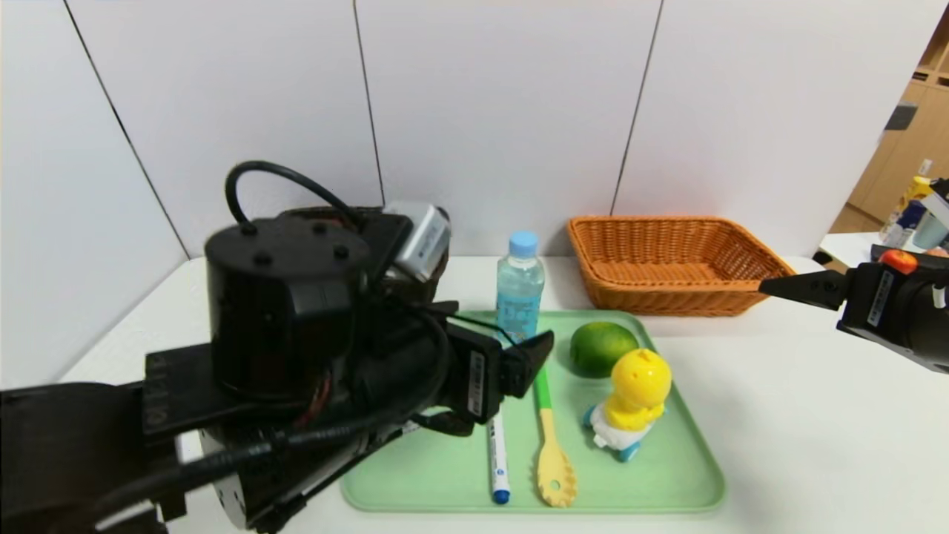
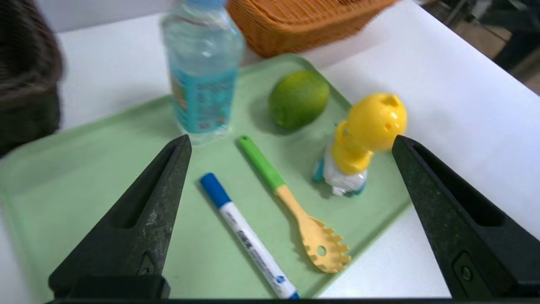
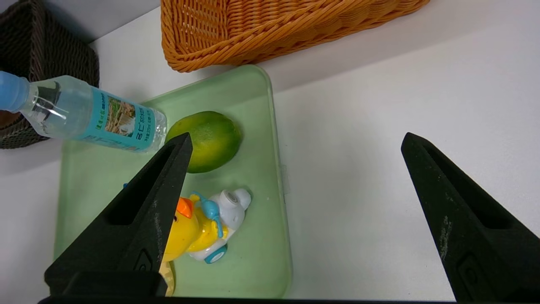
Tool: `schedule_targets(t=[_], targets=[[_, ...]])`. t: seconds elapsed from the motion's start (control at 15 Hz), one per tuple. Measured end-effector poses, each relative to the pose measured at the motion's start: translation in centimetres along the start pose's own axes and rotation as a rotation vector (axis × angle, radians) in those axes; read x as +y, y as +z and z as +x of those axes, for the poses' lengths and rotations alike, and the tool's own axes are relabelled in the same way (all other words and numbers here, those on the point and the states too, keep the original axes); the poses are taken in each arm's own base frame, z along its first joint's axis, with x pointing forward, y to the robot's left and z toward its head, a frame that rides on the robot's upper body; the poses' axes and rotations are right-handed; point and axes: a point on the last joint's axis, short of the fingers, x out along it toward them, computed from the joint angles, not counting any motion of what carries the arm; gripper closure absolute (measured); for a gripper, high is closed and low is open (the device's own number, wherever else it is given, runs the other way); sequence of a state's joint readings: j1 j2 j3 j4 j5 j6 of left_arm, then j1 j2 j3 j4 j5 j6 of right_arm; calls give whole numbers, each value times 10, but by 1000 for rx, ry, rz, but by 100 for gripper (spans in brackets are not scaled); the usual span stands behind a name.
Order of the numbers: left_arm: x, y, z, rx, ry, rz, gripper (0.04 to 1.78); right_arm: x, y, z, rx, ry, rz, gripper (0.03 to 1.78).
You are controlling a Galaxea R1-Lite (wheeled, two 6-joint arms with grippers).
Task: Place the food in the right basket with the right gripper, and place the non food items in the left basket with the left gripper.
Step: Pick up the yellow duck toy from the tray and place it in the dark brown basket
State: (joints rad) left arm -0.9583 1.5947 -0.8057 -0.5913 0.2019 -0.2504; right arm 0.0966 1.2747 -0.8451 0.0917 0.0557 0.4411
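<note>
On the green tray [image 1: 667, 482] stand a water bottle [image 1: 520, 285] and a yellow duck toy [image 1: 630, 400], with a lime [image 1: 599, 347] between them. A blue-capped marker [image 1: 498, 460] and a yellow slotted spoon [image 1: 552, 452] lie beside them. My left gripper [image 1: 534, 356] hangs open over the tray's left part, above the marker [image 2: 249, 236] and spoon [image 2: 295, 207], holding nothing. My right gripper [image 1: 797, 288] is open and empty, above bare table right of the tray, near the orange basket [image 1: 671, 263]. The dark basket [image 2: 25, 84] sits at the back left, largely hidden behind my left arm in the head view.
White wall panels close off the back of the white table [image 1: 815, 430]. Bare tabletop lies right of the tray [image 3: 261, 236] and in front of the orange basket [image 3: 261, 29]. A side table with small items [image 1: 916, 222] stands at the far right.
</note>
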Motion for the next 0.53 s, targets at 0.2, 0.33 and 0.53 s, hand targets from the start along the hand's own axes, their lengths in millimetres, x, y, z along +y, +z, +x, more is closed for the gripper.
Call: schedule_targets(t=[0.2,0.33,0.53], targets=[[-17,-31,10,7,-63,19,13,1,2,-1,-12,3,-10,10],[-26,-47,18,11,-81,42,13,4,5,-2,-23,14,-14,10],[-32,-66,31,12,-82,122,13,8,11,-3,-39,30,-18,10]])
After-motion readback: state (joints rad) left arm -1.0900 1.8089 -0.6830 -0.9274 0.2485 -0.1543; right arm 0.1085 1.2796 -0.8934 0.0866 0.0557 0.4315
